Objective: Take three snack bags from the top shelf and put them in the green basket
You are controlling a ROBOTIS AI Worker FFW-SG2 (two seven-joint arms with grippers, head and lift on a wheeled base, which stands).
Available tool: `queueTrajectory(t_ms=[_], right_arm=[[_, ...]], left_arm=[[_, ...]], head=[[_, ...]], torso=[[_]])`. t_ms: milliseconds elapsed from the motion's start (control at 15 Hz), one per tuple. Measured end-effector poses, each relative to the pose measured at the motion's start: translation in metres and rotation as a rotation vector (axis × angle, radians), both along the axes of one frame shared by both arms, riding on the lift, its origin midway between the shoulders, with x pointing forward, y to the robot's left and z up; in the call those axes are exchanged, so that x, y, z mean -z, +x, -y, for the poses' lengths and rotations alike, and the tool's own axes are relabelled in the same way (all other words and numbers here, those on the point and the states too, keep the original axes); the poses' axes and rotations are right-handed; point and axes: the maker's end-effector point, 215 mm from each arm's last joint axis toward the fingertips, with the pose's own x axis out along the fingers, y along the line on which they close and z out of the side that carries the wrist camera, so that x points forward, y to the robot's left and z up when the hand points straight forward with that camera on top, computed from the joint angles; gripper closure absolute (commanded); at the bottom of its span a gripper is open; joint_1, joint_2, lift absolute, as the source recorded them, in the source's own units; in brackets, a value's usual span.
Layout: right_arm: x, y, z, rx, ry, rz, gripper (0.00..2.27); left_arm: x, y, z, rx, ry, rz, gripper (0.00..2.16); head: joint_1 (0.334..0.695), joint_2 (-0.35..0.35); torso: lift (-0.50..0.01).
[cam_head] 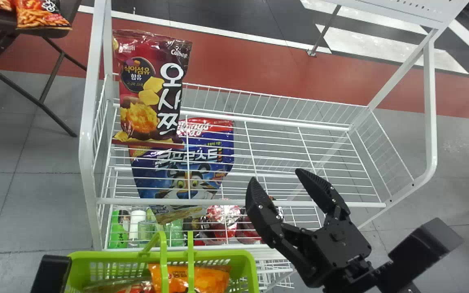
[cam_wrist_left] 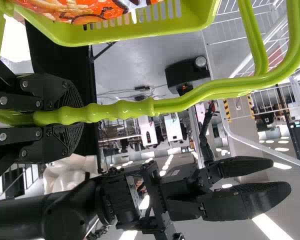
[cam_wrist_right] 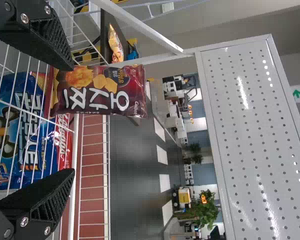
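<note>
The left tool clenches the handle of the green basket; an orange bag and another bag inside suggest two done. Beyond and left of the spread, empty right tool, a maroon bag stands on the top shelf, likely the last.

Your left gripper grips the ribbed handle of the green basket, where you see an orange bag. Farther off, your right gripper has its fingers parted; white wire shelving stands beyond.
</note>
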Motion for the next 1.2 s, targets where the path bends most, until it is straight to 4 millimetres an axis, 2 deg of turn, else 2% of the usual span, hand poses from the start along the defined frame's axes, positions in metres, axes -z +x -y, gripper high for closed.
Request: queueTrajectory(t_ms=[1200], right_arm=[[-0.0007, -0.0005, 0.0072, 0.008, 0.005, 0.000, 0.09]], left_arm=[[0.0002, -0.0022, 0.0013, 0.004, 0.001, -0.004, 1.39]], head=[[0.695, -0.350]], torso=[[-0.028]])
